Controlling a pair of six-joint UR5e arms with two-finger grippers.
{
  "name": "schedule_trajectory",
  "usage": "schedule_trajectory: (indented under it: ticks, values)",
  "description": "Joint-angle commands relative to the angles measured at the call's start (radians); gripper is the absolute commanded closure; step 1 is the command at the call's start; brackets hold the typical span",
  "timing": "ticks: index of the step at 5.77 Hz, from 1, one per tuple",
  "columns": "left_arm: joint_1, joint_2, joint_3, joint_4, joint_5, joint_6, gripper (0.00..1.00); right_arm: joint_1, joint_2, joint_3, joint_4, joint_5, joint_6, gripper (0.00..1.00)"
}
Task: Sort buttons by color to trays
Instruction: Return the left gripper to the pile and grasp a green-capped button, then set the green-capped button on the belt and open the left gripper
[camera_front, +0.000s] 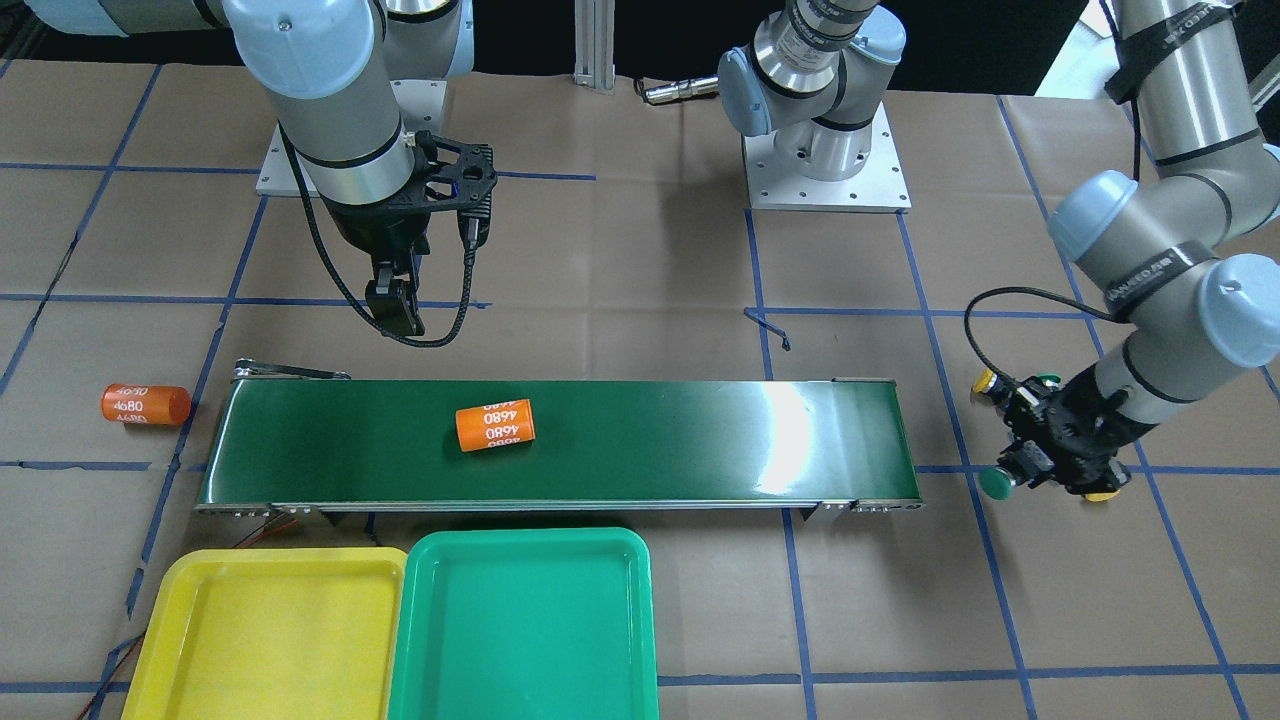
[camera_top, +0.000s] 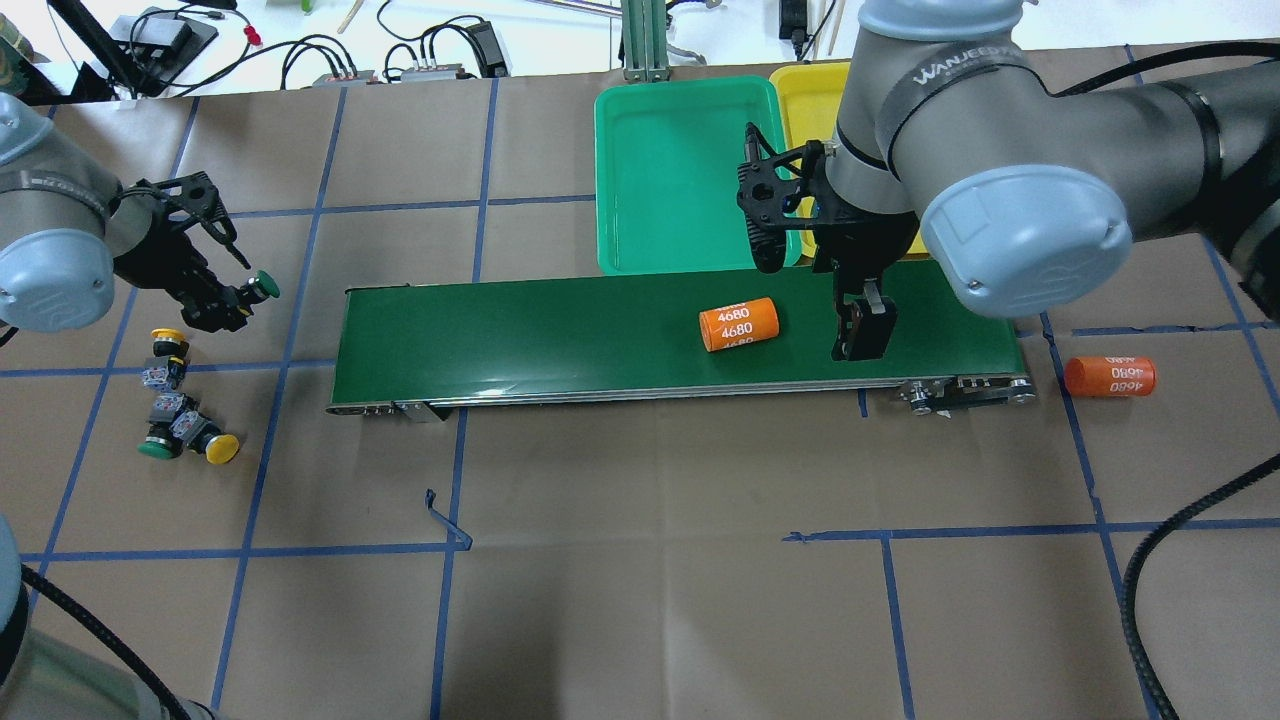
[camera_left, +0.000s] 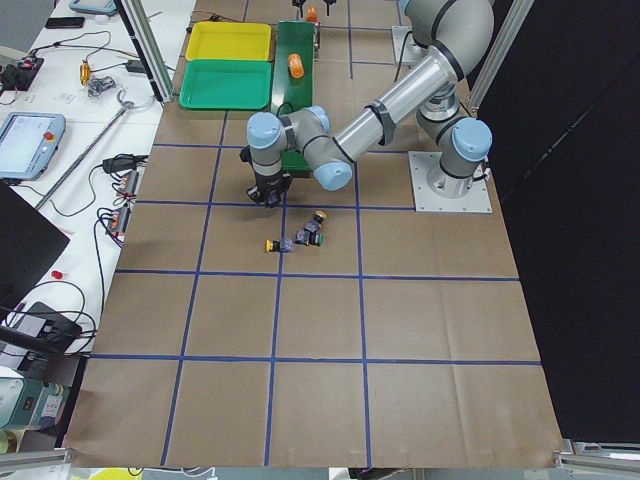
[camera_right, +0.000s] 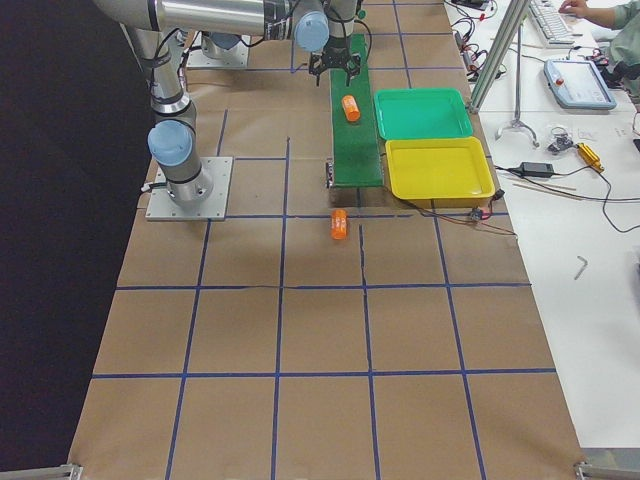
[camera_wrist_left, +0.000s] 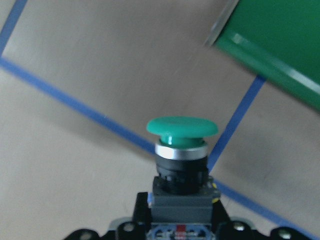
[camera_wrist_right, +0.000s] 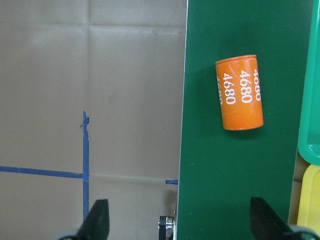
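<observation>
Across the brown-papered desk (camera_top: 640, 620), taped into blue squares, a long dark-green conveyor belt (camera_top: 600, 335) runs side to side in front of the robot. Beyond its far edge, toward the robot's right, the green tray (camera_top: 680, 170) and the yellow tray (camera_front: 270, 630) sit side by side with rims touching, the yellow one farther right. Above the belt's right part hangs the right end effector (camera_top: 865, 335), its fingers spread wide. Off the belt's left end, the left end effector (camera_top: 240, 297) is pinching the held green button (camera_top: 263, 287) by its black body, cap pointing toward the belt; it is clear of the paper. One orange cylinder (camera_top: 738, 324) marked 4680 lies on the belt just left of the right end effector; a second orange cylinder (camera_top: 1110, 376) lies on the desk past the belt's right end. Loose on the desk near the left end effector, on the robot's side of it, lie a lone yellow button (camera_top: 168, 340), then a loose green button (camera_top: 155, 447) and a second yellow button (camera_top: 222, 449) close together, all well apart from the trays
</observation>
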Motion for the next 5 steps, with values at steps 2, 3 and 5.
schedule_trajectory:
  ticks: [2, 3, 5]
  values:
    - [-0.325, 0.061, -0.035, -0.077, 0.066, 0.105, 1.00, 0.000, 0.000, 0.000, 0.000, -0.001, 0.000, 0.00]
    - [-0.343, 0.032, -0.044, -0.071, 0.069, 0.098, 0.98, 0.001, 0.000, 0.000, 0.000, -0.001, 0.000, 0.00]
    - [-0.346, 0.044, -0.060, -0.052, 0.072, 0.102, 0.07, 0.000, 0.000, 0.009, 0.000, 0.001, 0.000, 0.00]
